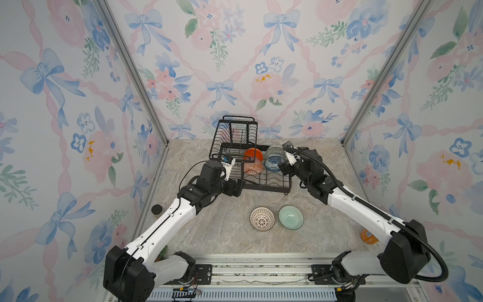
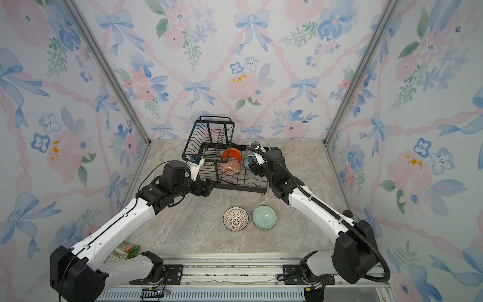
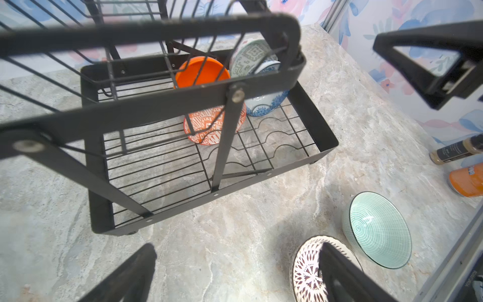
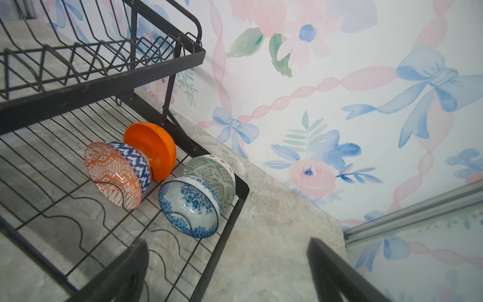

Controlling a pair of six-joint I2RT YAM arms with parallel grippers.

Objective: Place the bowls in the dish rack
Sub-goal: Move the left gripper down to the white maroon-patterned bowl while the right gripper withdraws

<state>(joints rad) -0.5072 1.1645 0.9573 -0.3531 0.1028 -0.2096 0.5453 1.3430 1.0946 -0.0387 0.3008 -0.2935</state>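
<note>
The black wire dish rack point(image 1: 264, 187) stands at the back of the table. In its lower tray, four bowls rest on edge: plain orange point(image 4: 151, 149), orange-white patterned point(image 4: 112, 175), grey-green patterned point(image 4: 211, 175) and blue-white floral point(image 4: 188, 206). Nearer the front, the white bowl with brown lattice point(image 1: 262, 218) and the pale mint bowl point(image 1: 291, 217) sit upright on the table. My left gripper point(image 3: 236, 248) hangs open and empty over bare table by the rack's front left corner. My right gripper point(image 4: 227, 243) is open and empty, straddling the tray's right rim point(image 4: 235, 206) just short of the floral bowl.
A small black-lidded jar point(image 1: 156, 209) sits by the left wall. An orange labelled container point(image 1: 368, 236) and a dark spice bottle point(image 3: 457, 150) lie near the right wall. A green packet point(image 2: 125, 251) lies under the left arm. The rack's raised basket point(image 1: 235, 136) overhangs the tray's left half.
</note>
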